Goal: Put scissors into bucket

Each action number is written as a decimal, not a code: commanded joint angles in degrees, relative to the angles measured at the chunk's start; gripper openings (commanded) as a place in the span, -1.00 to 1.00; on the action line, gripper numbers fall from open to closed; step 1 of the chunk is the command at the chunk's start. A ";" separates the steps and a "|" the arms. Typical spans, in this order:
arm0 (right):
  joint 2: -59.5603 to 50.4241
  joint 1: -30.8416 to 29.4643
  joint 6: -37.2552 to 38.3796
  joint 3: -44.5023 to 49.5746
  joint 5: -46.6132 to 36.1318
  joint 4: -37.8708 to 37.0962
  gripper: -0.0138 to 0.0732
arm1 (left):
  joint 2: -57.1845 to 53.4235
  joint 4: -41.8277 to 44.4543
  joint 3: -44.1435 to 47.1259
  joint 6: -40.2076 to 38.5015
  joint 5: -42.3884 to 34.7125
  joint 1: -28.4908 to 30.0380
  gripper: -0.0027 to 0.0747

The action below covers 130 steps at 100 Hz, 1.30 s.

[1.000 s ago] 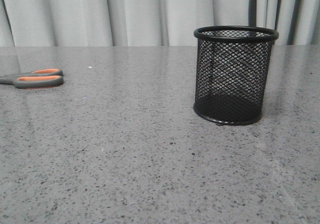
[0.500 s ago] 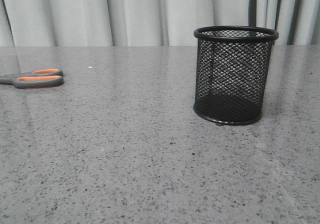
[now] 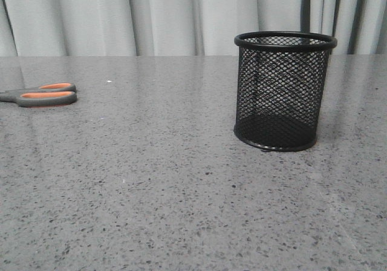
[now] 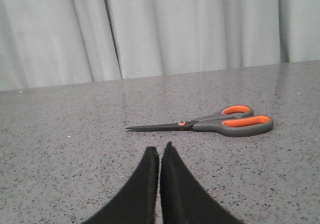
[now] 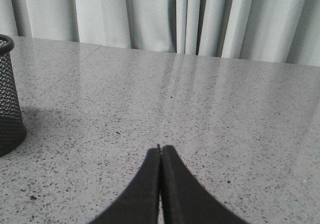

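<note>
The scissors [image 3: 42,94] lie flat on the grey table at the far left of the front view; only the dark grey handles with orange linings show there. The left wrist view shows the whole pair of scissors [image 4: 210,124], blades closed. My left gripper [image 4: 159,148] is shut and empty, low over the table, a short way back from the blades. The black wire-mesh bucket [image 3: 283,91] stands upright at the right of the front view, empty. Its edge shows in the right wrist view [image 5: 8,101]. My right gripper [image 5: 160,147] is shut and empty, apart from the bucket.
The grey speckled tabletop [image 3: 151,180] stretches between scissors and bucket. Pale curtains [image 3: 169,14] hang behind the table's far edge. Neither arm shows in the front view.
</note>
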 commanded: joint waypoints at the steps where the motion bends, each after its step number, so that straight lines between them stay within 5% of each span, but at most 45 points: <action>1: -1.02 -0.36 -0.32 1.48 -4.08 -0.50 -0.80 | -1.52 -0.03 1.01 -0.57 -4.35 0.03 -0.98; 44: -1.02 -0.36 -0.32 1.48 -5.88 -0.40 -0.80 | -1.52 -1.34 1.01 -0.57 -4.35 0.03 -0.98; 72: -1.02 -0.36 -0.32 1.48 -6.55 6.51 -0.80 | -1.52 -7.37 1.01 -0.57 -4.35 0.03 -0.98; 114: -1.02 -0.36 -0.32 1.37 -9.21 31.92 -0.80 | -1.52 -31.74 0.91 -0.57 -4.35 0.03 -0.98; 130: -1.02 -0.36 -0.32 -1.20 -6.27 33.28 -0.80 | -1.52 -36.30 -0.85 -0.57 -3.62 0.03 -0.99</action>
